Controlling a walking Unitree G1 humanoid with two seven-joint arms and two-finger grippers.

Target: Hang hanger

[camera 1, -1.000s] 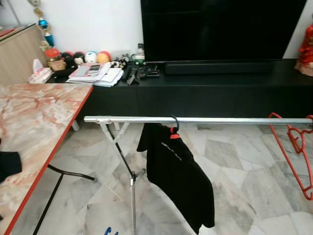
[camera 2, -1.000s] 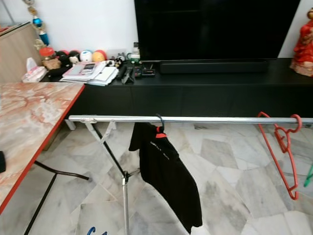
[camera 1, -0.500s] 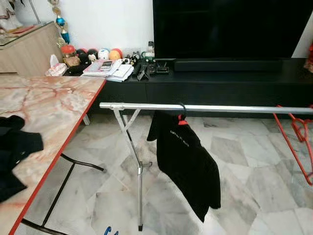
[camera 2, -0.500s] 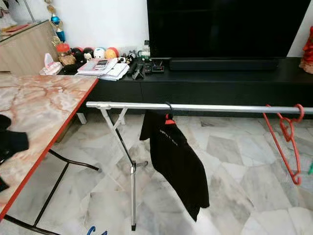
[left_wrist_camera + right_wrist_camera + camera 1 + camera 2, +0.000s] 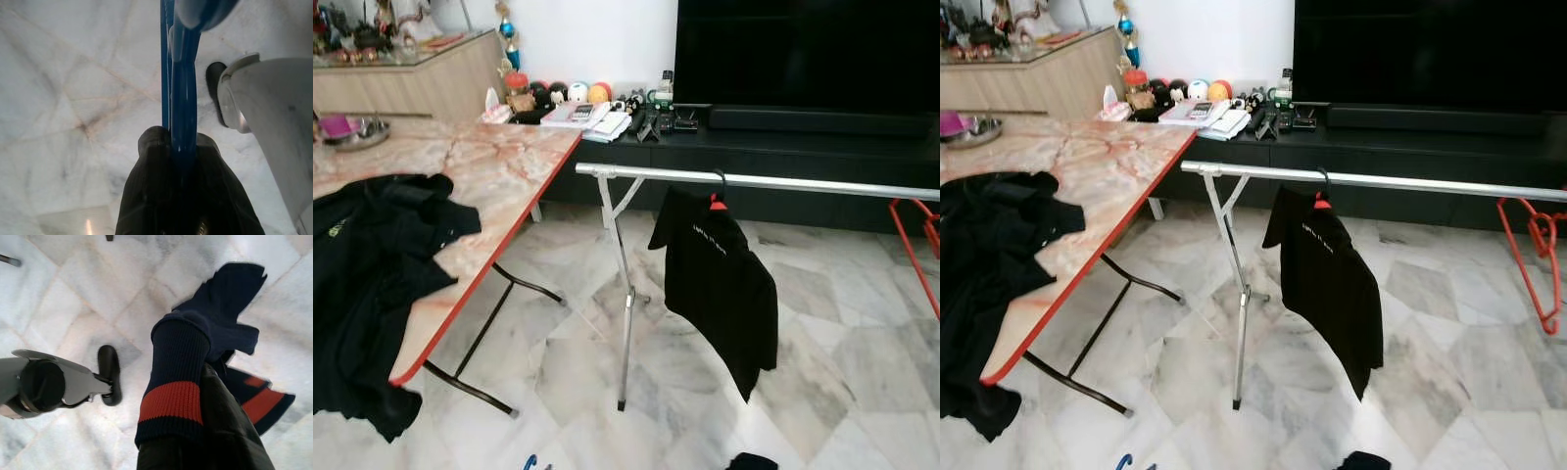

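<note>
**Blue hanger and dark garment carried low beside the rack**

The left gripper [image 5: 171,161] is pointed down at the marble floor [image 5: 63,98], its jaws clamped on a blue hanger [image 5: 182,88] that is held upright between them. The right gripper [image 5: 205,396] is likewise aimed at the floor, its jaws closed on a navy garment with red stripes [image 5: 195,352], which is draped over the fingers. Ahead, a silver clothes rail [image 5: 783,182] is seen with a black shirt [image 5: 720,274] hung on it and a red hanger further right along it. A black garment [image 5: 372,284] is spread on the marble desk [image 5: 499,166].
</note>
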